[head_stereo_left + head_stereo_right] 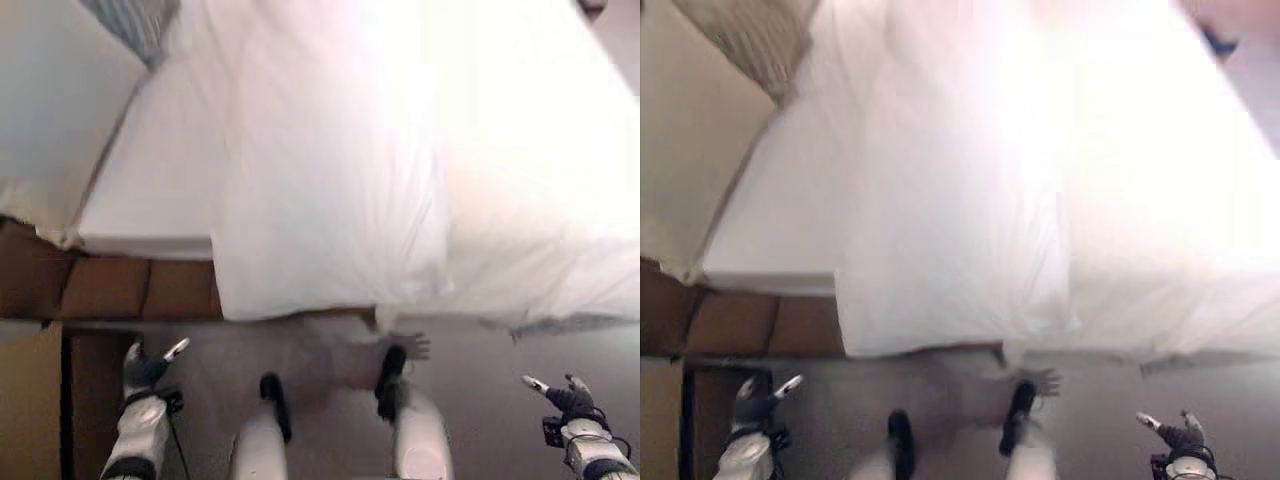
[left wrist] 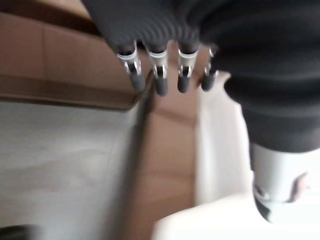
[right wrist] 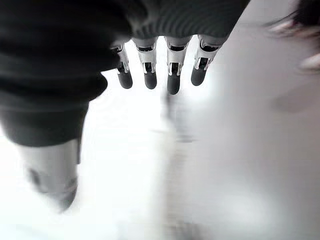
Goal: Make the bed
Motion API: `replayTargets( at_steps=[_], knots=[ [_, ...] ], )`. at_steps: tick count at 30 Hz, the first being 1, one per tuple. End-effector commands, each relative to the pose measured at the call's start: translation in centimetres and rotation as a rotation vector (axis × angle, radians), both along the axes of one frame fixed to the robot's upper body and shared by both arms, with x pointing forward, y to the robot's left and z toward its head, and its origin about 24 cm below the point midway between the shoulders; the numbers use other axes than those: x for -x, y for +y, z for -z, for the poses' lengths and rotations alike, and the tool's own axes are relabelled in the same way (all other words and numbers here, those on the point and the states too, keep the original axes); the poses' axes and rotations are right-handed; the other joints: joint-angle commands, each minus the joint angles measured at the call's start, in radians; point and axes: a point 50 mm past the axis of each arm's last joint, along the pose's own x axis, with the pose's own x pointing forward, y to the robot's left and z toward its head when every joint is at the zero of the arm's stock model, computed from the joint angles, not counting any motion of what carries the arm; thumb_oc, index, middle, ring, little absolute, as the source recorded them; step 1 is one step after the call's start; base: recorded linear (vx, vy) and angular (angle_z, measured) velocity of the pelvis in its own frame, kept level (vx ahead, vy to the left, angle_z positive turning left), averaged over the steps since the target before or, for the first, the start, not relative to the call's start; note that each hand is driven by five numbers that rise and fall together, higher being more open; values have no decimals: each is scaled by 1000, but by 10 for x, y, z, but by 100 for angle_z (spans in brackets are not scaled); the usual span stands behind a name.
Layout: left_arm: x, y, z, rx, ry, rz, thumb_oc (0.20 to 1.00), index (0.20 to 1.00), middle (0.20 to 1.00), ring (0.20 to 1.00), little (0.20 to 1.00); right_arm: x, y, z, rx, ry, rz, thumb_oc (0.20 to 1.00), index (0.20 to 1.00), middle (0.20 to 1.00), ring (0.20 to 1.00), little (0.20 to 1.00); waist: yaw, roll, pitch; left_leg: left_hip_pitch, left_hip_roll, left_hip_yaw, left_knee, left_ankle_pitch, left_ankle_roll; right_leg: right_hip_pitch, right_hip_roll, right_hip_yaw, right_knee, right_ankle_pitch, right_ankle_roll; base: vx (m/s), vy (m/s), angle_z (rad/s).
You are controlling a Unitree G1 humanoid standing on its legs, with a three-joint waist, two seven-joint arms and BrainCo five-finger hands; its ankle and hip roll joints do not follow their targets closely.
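One bed [image 1: 140, 200] w/ white mattress, sheet smooth, sits on a brown wooden frame [image 1: 120, 288] of flat panels. One white duvet [image 1: 330, 170], soft & lightly creased, lies over the bed's middle and right, its edge hanging over the near side above the grey floor [image 1: 480, 370]. Two hands, both low, apart from the bed: left hand [image 1: 145, 366] near the frame, fingers straight, holding nothing; right hand [image 1: 566, 397] over the floor, fingers spread, also empty.
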Motion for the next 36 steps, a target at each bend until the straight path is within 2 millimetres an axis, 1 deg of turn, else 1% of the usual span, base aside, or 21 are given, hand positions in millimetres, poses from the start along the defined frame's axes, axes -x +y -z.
replayTargets(
  at_steps=[1,2,3,4,5,6,7,9,10,11,14,19,21,22,23,24,26,27,28,30,36],
  knots=[
    [-16,19,-59,-71,-344,-78,1000,1000,1000,1000,1000,-38,-3,-54,76,-298,-35,1000,1000,1000,1000,1000,32,25,-85,40,0,-18,-79,79,-8,84,-23,-30,4,-27,114,192,32,-1],
    [-18,16,-70,-116,-362,-26,1000,1000,1000,1000,1000,-39,0,-59,97,-321,-54,1000,1000,1000,1000,1000,34,26,-117,64,-3,-17,-93,81,-7,114,-20,-40,-14,-24,115,217,38,1],
    [-30,3,-98,-180,-453,83,1000,1000,1000,1000,1000,-53,11,-77,82,-431,-111,1000,1000,1000,1000,1000,44,33,-161,105,-3,-15,-102,70,-10,159,-17,-52,-27,-33,121,148,29,6],
    [-30,3,-98,-180,-454,84,1000,1000,1000,1000,1000,-53,11,-77,82,-431,-110,1000,1000,1000,1000,1000,43,32,-162,104,-5,-16,-105,74,-9,160,-18,-54,-31,-29,120,117,28,16],
    [-38,-2,-111,-203,-499,141,1000,1000,1000,1000,1000,-66,23,-95,67,-527,-176,1000,1000,1000,1000,1000,47,34,-180,120,-5,-13,-106,67,-11,179,-15,-56,-35,-36,121,26,12,14],
    [-38,-2,-111,-203,-500,141,1000,1000,1000,1000,1000,-66,23,-95,66,-527,-176,1000,1000,1000,1000,1000,47,33,-180,119,-6,-14,-108,71,-10,179,-16,-57,-39,-32,121,101,51,14],
    [-45,-11,-121,-221,-527,263,1000,1000,1000,1000,1000,-77,41,-111,28,-631,-269,1000,1000,1000,1000,1000,50,40,-210,149,-9,-10,-118,61,-10,204,-15,-56,-48,-33,123,94,62,3],
    [-51,-27,-135,-228,-580,452,1000,1000,1000,1000,1000,-85,63,-120,-23,-692,-388,1000,1000,1000,1000,1000,52,39,-243,168,-17,-8,-130,60,-9,220,-14,-51,-62,-27,125,140,62,1],
    [-54,-38,-128,-183,-563,542,1000,1000,1000,1000,1000,-90,81,-118,-62,-677,-505,1000,1000,1000,1000,1000,55,38,-251,184,-17,-10,-129,53,-8,238,-8,-45,-64,-34,123,101,29,-6],
    [-54,-38,-128,-183,-564,542,1000,1000,1000,1000,1000,-90,81,-118,-63,-677,-505,1000,1000,1000,1000,1000,54,37,-252,181,-19,-11,-131,56,-7,236,-9,-46,-67,-31,122,85,27,-4],
    [-69,-70,-131,-81,-635,668,1000,1000,1000,1000,1000,-105,123,-125,-197,-729,-664,1000,1000,1000,1000,1000,54,38,-223,152,-22,-20,-113,51,-1,201,-12,-35,-53,-29,117,-48,17,-3],
    [-113,-141,-181,-59,-842,928,1000,1000,1000,1000,1000,-137,188,-179,-268,-895,-923,1000,1000,1000,1000,1000,45,64,-41,-108,-37,-69,16,61,11,-68,-52,20,84,-21,107,-383,50,9],
    [-121,-152,-189,-48,-874,949,1000,1000,1000,1000,1000,-141,196,-188,-268,-916,-948,1000,1000,1000,1000,1000,44,66,-23,-140,-39,-71,26,63,12,-105,-56,24,96,-20,105,-234,37,13],
    [-139,-184,-214,-43,-941,1015,1000,1000,1000,1000,1000,-155,216,-214,-265,-971,-996,1000,1000,1000,1000,1000,38,65,31,-221,-40,-72,63,69,14,-182,-72,30,133,-18,102,-166,0,1],
    [-139,-184,-214,-43,-941,1015,1000,1000,1000,1000,1000,-155,216,-214,-265,-971,-996,1000,1000,1000,1000,1000,38,65,30,-222,-40,-71,63,68,14,-182,-72,30,133,-18,102,-266,-10,5],
    [-148,-205,-242,-85,-1001,1075,1000,1000,1000,1000,1000,-162,226,-239,-261,-1026,-1025,1000,1000,1000,1000,1000,28,68,81,-298,-34,-77,103,53,7,-263,-75,56,188,-42,113,-192,-14,-1],
    [-154,-223,-272,-69,-1088,1113,1000,1000,1000,1000,1000,-167,233,-268,-267,-1089,-1086,1000,1000,1000,1000,1000,20,60,128,-411,-29,-77,162,53,5,-372,-87,74,239,-45,111,-236,-27,-2],
    [-154,-223,-273,-70,-1092,1113,1000,1000,1000,1000,1000,-167,233,-270,-265,-1093,-1086,1000,1000,1000,1000,1000,21,59,124,-423,-29,-76,170,50,5,-385,-88,77,246,-47,110,-203,-49,18],
    [-153,-232,-289,-60,-1149,1116,1000,1000,1000,1000,1000,-167,238,-283,-271,-1128,-1109,1000,1000,1000,1000,1000,14,53,138,-494,-28,-84,207,50,3,-450,-93,86,278,-48,108,-229,-67,40],
    [-157,-262,-320,17,-1231,1140,1000,1000,1000,1000,1000,-171,253,-322,-340,-1253,-1098,1000,1000,1000,1000,1000,6,43,138,-694,-21,-100,298,44,6,-639,-103,110,365,-60,104,-263,-77,10],
    [-163,-290,-341,255,-1261,1178,1000,1000,1000,1000,1000,-167,277,-373,-504,-1401,-1141,1000,1000,1000,1000,1000,0,40,138,-953,-16,-107,412,32,12,-890,-104,136,461,-64,94,-60,-11,-13]
  ],
)
